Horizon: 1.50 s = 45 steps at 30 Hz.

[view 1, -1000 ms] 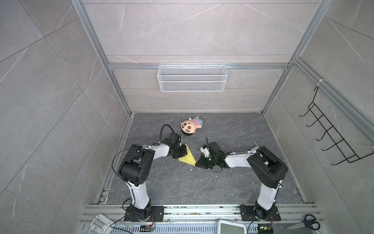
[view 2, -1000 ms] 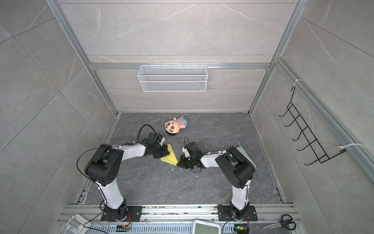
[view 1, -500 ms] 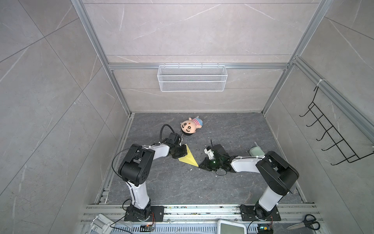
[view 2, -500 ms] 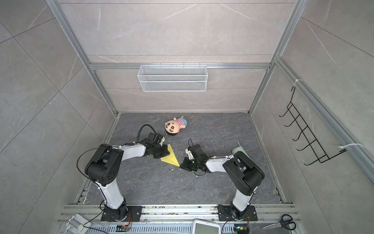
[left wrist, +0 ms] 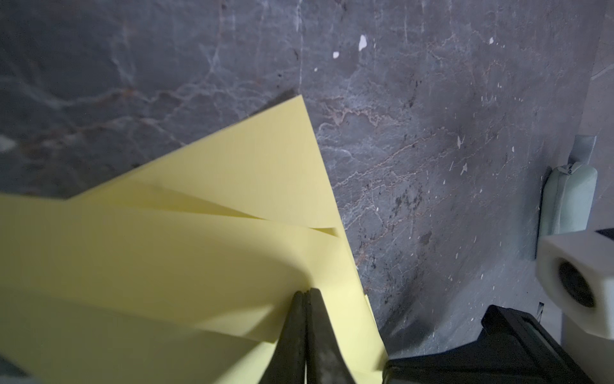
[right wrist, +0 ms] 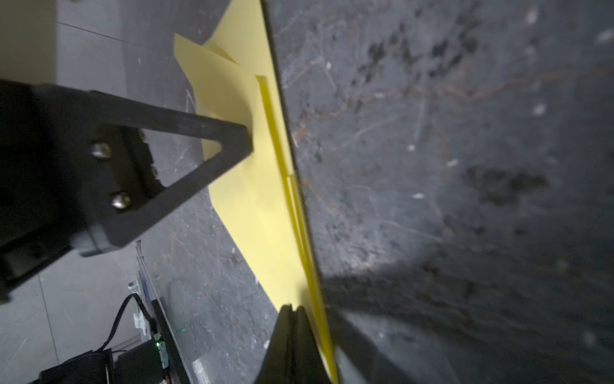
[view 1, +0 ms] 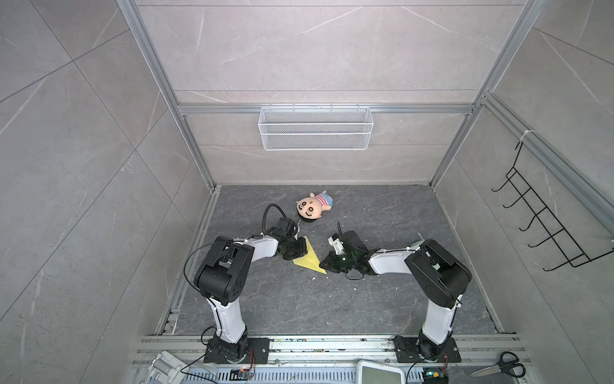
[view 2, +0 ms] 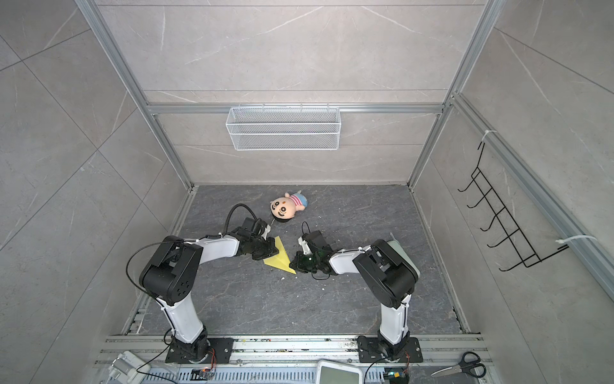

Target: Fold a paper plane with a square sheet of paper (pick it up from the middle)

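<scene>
The square sheet of paper [view 1: 309, 257] [view 2: 280, 257] is yellow and lies on the dark floor, folded into a pointed paper plane shape with layered flaps [left wrist: 199, 249] and a stacked folded edge [right wrist: 265, 199]. My left gripper [view 1: 297, 250] [view 2: 270, 251] [left wrist: 306, 292] is shut, its tips pressed down onto the wide end of the paper. The right wrist view shows this contact, with the left gripper [right wrist: 247, 139] touching the flap. My right gripper [view 1: 322, 264] [view 2: 292, 264] [right wrist: 292, 307] is shut, with its tip at the paper's pointed end beside the folded edge.
A plush doll [view 1: 310, 209] [view 2: 284, 207] lies behind the left gripper. A pale green pad [view 2: 403, 252] [left wrist: 568, 202] sits by the right arm's elbow. A wire basket [view 1: 315, 128] hangs on the back wall and a hook rack [view 1: 545, 226] on the right wall. Scissors [view 1: 501, 364] lie at the front right.
My right gripper drew back to the right from the paper's point, then returned to it. The left gripper has stayed pressed on the paper, which has not moved.
</scene>
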### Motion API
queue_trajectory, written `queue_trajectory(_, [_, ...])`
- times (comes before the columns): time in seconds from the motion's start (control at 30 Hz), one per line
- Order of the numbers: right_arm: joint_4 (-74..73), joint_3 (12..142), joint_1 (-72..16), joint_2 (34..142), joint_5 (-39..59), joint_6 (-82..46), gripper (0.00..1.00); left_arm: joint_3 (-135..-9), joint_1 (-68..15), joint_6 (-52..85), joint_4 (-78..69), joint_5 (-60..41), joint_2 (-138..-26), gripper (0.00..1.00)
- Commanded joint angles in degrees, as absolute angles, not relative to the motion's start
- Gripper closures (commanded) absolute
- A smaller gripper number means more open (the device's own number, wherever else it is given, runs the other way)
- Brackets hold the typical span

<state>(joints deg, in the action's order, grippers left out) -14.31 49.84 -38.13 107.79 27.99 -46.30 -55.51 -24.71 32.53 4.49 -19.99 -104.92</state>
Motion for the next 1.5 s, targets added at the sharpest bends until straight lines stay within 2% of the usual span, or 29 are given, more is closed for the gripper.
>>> queue_trajectory(0.0, [-10.82,50.27,-38.32,108.81,26.09,-44.45,0.94,-56.05,-23.80,30.07,9.20,-18.79,-104.68,0.93])
queue_trajectory(0.3, [-6.90,49.67,-38.26,110.81,21.71,-42.70,0.94,-59.80,-19.26,26.91,12.68,-18.63,-104.24,0.85])
queue_trajectory(0.5, [-7.12,49.94,-38.27,111.67,21.91,-43.00,0.94,-60.56,-16.33,27.59,10.71,-18.97,-106.92,0.85])
queue_trajectory(0.9, [-6.55,49.52,-38.32,111.62,21.14,-43.13,0.94,-62.20,-13.05,28.21,13.80,-12.27,-109.93,0.89])
queue_trajectory(1.23, [-6.77,49.46,-38.28,111.59,20.89,-43.37,0.93,-62.58,-12.20,30.41,12.38,-11.55,-107.91,0.86])
queue_trajectory(1.37, [-9.06,49.19,-38.27,110.48,21.09,-42.66,0.90,-62.28,-12.21,32.70,9.92,-13.27,-102.23,0.82])
queue_trajectory(1.47, [-10.46,49.86,-38.30,108.69,20.48,-42.46,0.81,-60.27,-12.19,36.09,7.02,-15.16,-97.05,0.75])
